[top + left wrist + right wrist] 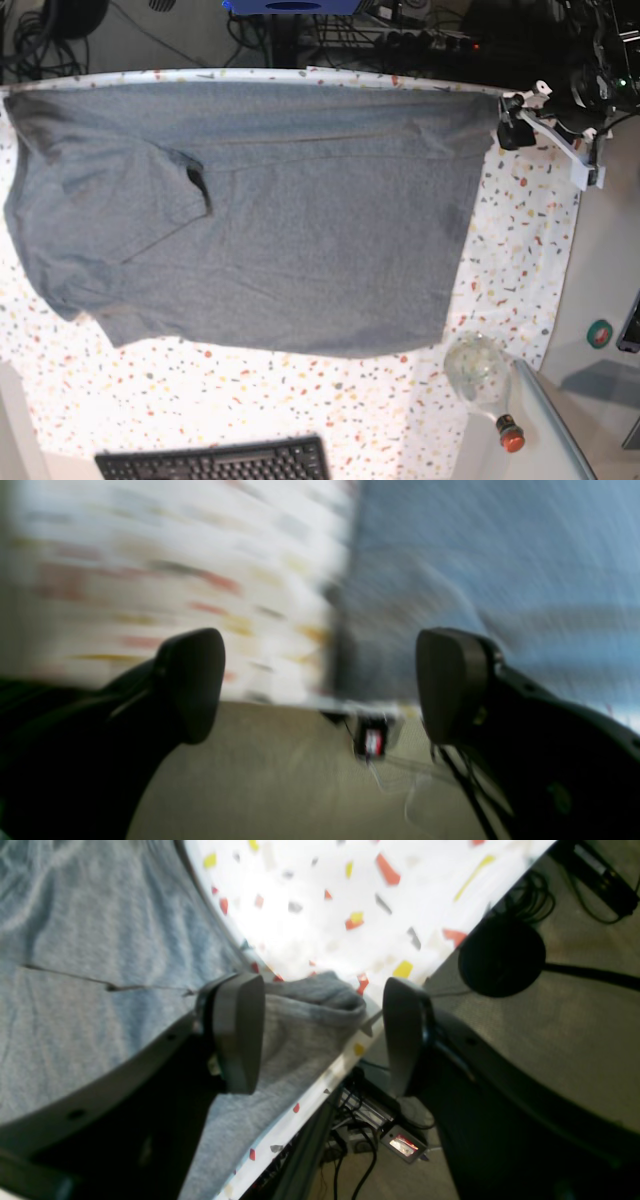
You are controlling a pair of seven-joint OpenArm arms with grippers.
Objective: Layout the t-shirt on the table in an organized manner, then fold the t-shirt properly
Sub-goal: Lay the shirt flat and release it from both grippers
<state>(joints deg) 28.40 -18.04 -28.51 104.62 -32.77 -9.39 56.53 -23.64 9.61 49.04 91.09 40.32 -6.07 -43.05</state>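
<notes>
T-shirt (pixel 250 210) spread flat across the table (pixel 520 270), filling upper left and centre of base view; right gripper (pixel 322 1035) fingers apart, a bunched grey corner lying between them at the table edge, unclamped; left gripper (pixel 320 685) fingers apart, nothing between, shirt behind at upper right, view blurred; only base view shows the keyboard (pixel 215 462) and bottle (pixel 482 380), lower frame.
</notes>
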